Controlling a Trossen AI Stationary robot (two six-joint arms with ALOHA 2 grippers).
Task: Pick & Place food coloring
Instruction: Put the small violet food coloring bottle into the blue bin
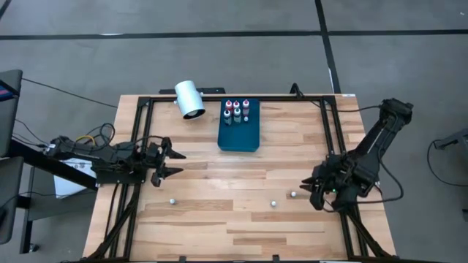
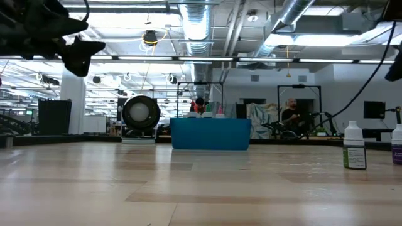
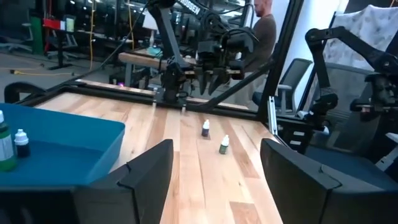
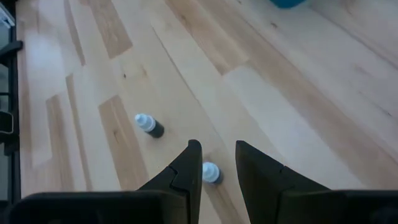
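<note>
Blue tray (image 1: 239, 139): bottles at far end | right hand (image 4: 212, 163) narrow over bottle (image 4: 210, 173) | left hand (image 1: 172, 163) wide

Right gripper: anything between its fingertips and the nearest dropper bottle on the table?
Nothing. In the right wrist view the right gripper hangs over a dropper bottle, which shows in the gap between its fingers; another bottle stands up and to the left of it.

tray (image 1: 239, 139) at table's (image 1: 219, 219) twelve o'clock holds bottles (image 1: 236, 110); cylinder (image 1: 189, 99) at its ten; three loose bottles (image 1: 273, 204) toward six.
</note>
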